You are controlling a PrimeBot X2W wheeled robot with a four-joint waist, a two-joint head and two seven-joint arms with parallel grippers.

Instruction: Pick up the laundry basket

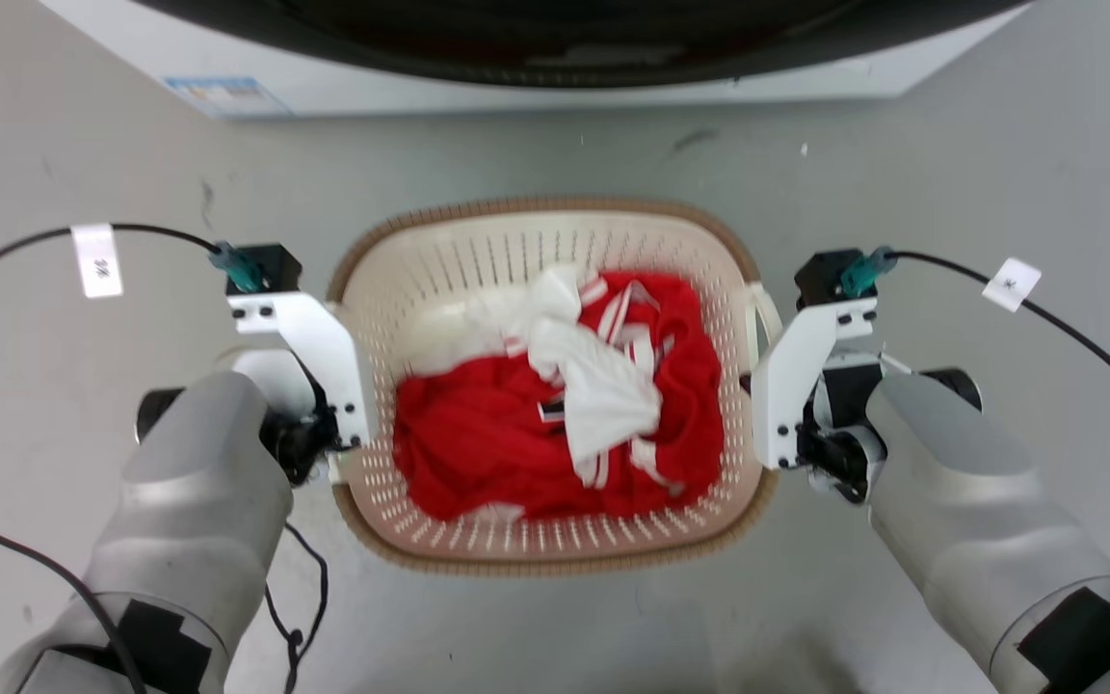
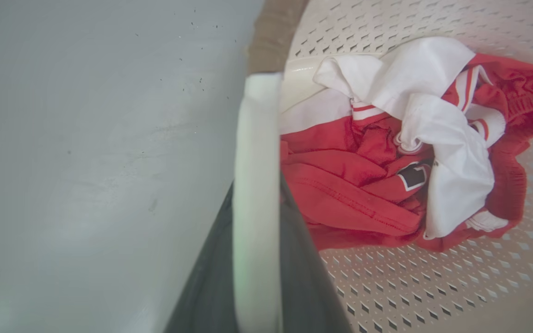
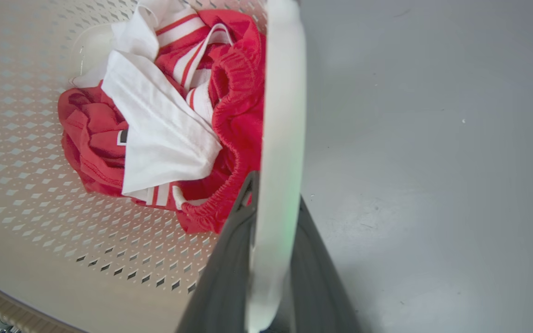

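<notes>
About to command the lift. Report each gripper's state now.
Left gripper: closed on the laundry basket's left white handle.
Right gripper: closed on its right white handle.

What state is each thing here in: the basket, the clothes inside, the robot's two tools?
laundry basket: upright, open-topped, part full; whether it is off the floor cannot be told.
clothes: red and white, crumpled in a heap inside the basket.
left tool: shut on the left handle.
right tool: shut on the right handle.
washing machine: door state cannot be told.
</notes>
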